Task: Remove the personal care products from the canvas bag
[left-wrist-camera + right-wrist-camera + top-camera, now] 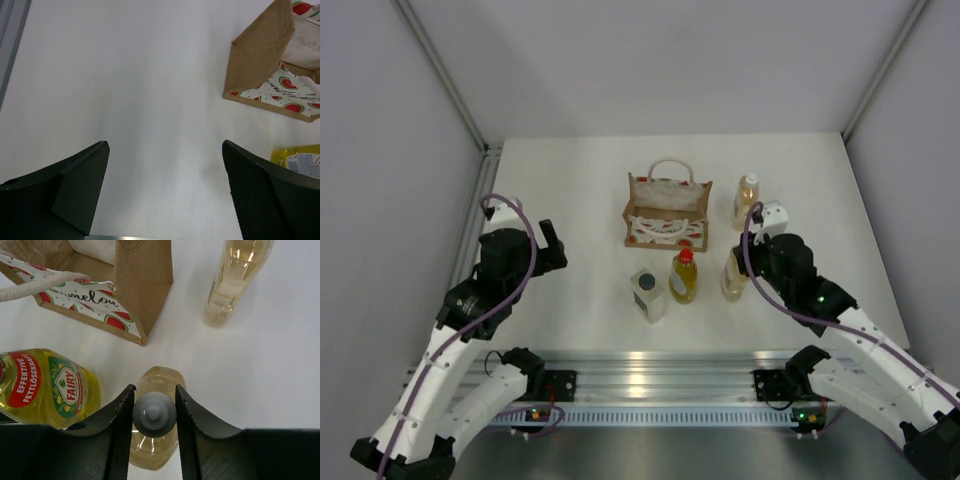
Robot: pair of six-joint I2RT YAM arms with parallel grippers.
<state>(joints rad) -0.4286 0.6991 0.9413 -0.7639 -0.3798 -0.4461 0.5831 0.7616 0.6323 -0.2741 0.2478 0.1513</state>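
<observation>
The canvas bag [667, 210] stands at the table's middle back, handles up; it also shows in the left wrist view [260, 55] and the right wrist view [142, 285]. All the bottles are outside it. My right gripper [744, 263] [155, 388] is shut on the cap [154, 414] of a slim amber bottle [733, 278] standing upright right of the bag's front. The other slim amber bottle [747, 200] [235, 280] stands right of the bag. The yellow-amber red-capped bottle [684, 277] [45, 387] [297, 156] and the squarish pale bottle [648, 294] stand in front of the bag. My left gripper [552, 247] [165, 145] is open and empty, left of them.
The table's near edge is a metal rail [660, 375] where both arm bases sit. White walls close in the left, right and back sides. Bare tabletop [125, 75] lies under and ahead of my left gripper.
</observation>
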